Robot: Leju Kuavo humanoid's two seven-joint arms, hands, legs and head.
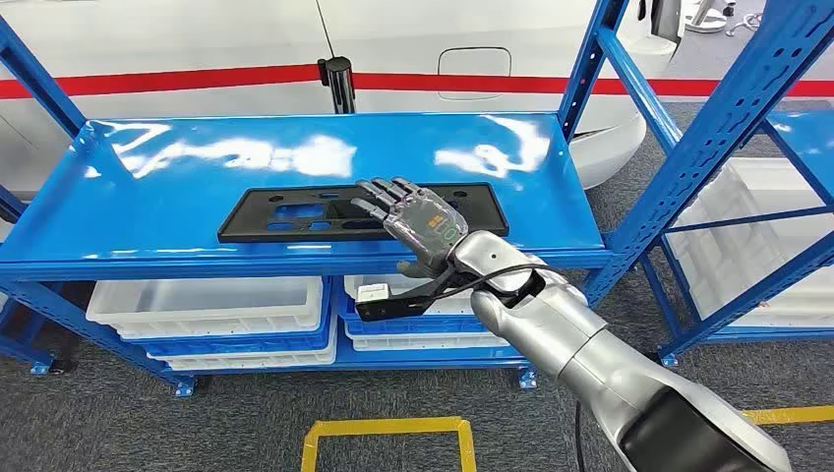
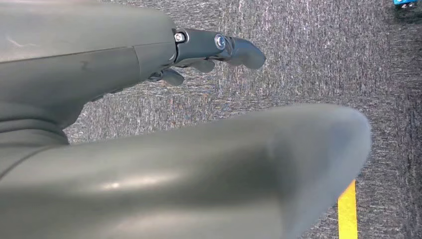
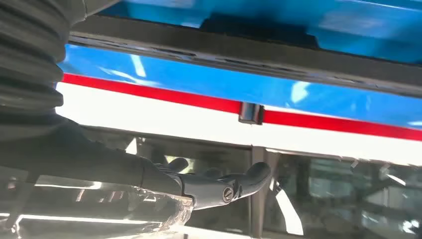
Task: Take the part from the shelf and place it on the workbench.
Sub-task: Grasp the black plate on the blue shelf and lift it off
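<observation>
Over the right end of the flat black part point(image 1: 362, 211), the right hand point(image 1: 418, 224) hangs with its fingers spread wide, holding nothing. That part lies in the middle of the blue shelf point(image 1: 148, 197), near its front edge. White bins point(image 1: 207, 303) sit below. Down by the grey floor point(image 2: 298, 64), the left hand point(image 2: 209, 50) holds nothing, fingers apart.
</observation>
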